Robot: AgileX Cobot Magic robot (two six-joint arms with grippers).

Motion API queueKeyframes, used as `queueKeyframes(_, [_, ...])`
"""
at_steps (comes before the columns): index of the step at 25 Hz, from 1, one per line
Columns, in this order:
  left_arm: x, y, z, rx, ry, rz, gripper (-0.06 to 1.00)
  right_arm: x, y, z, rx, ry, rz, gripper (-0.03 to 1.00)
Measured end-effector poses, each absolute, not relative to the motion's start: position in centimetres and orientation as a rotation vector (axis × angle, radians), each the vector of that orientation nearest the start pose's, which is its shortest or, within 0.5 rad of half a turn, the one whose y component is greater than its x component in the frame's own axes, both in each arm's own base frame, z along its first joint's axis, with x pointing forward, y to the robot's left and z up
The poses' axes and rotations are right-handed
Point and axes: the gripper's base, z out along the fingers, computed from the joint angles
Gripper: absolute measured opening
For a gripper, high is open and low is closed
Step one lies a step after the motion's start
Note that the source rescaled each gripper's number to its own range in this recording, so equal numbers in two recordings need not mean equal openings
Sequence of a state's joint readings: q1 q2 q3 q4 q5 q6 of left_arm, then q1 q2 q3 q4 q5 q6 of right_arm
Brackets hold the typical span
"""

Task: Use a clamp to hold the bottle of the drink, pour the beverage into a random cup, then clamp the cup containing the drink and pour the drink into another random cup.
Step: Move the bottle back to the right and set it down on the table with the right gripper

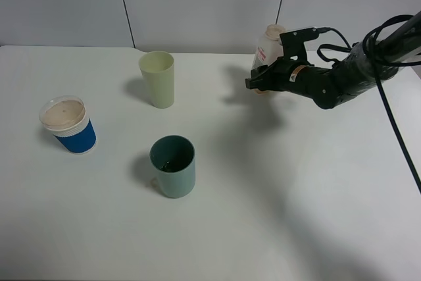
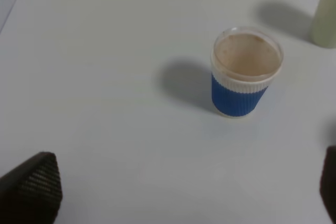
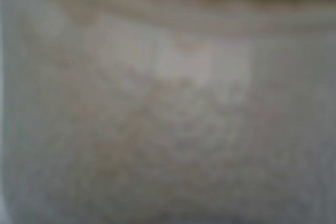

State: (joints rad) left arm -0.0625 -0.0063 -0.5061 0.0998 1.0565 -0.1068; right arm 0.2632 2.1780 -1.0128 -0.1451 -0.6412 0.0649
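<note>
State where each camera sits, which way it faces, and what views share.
Exterior high: mounted high, looking down on the white table, three cups and the bottle; the right arm reaches in, right gripper at the bottle.
Left wrist: on the left arm, looking down at the blue-sleeved paper cup; the left gripper's black fingertips stand wide apart.
Right wrist: close against a pale blurred surface, probably the bottle; no robot part discernible.
Shared: exterior high and left wrist both show the paper cup and yellow-green tumbler.

High, left wrist — shared blue cup (image 1: 74,137)
</note>
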Motion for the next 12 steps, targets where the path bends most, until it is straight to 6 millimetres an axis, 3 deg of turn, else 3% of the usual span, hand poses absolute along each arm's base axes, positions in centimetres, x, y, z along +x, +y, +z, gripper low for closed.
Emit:
queueKeyframes(9, [-0.6, 0.8, 28.0, -0.050, 2.023, 0.012, 1.00, 39.7, 11.5, 8.5, -0.272, 2.001, 0.284, 0.62])
queueKeyframes(12, [-0.6, 0.8, 28.0, -0.050, 2.023, 0.012, 1.00, 39.7, 11.5, 9.4, -0.245, 1.989, 0.296, 0.69])
